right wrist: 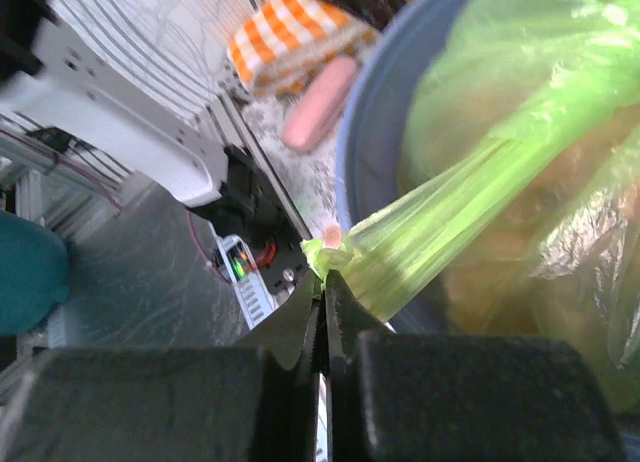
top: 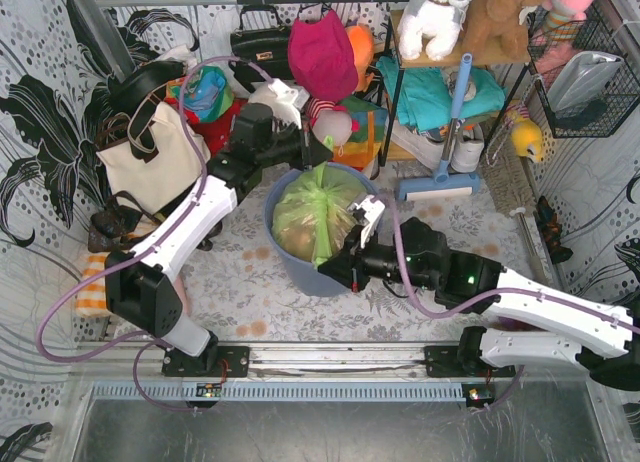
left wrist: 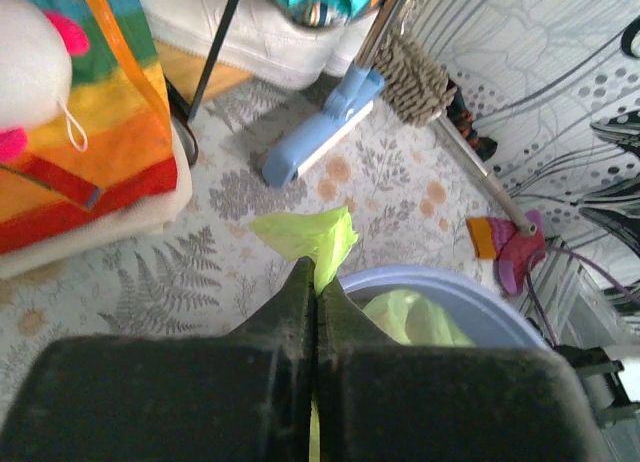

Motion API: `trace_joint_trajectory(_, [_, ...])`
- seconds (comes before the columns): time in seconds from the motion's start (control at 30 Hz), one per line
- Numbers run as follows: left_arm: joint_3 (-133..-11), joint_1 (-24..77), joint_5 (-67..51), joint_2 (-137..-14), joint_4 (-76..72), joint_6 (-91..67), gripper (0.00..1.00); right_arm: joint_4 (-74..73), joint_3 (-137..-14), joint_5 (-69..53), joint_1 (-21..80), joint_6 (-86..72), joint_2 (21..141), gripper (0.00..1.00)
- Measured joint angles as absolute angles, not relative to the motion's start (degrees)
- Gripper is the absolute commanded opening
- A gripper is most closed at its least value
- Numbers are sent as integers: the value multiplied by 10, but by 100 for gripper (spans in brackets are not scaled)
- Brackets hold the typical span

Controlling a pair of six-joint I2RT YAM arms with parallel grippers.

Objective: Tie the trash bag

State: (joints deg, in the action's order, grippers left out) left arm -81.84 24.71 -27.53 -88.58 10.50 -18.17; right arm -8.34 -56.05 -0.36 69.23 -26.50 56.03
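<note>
The trash bag [top: 318,214] sits in the round blue bin [top: 296,270] on the table [top: 250,292], between the two arms. One flap of its mouth is pinched at the bin's far side by the left claw [left wrist: 317,287], whose fingers are pressed together on the film. Another, drawn into a taut band, is pinched by the right claw [right wrist: 325,287] at the near rim. For a sound knot, both tails are best lifted, held taut and crossed above the bin without tearing. The plastic is thin, translucent, light green and wrinkled, and crumpled tan paper is seen through it. The bin looks smooth and rigid.
</note>
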Motion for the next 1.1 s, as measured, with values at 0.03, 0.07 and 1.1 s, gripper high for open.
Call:
trace_joint_trajectory(0.03, [-828, 247, -273, -886, 107, -182, 1, -93, -578, -3, 692, -265, 563, 0])
trace_joint_trajectory(0.07, [-839, 247, -269, -885, 108, -182, 1, -98, -594, -2, 692, -265, 565, 0])
trace_joint_trajectory(1.1, [-772, 247, -167, -802, 93, -142, 1, -209, -665, 66, 693, -324, 541, 66])
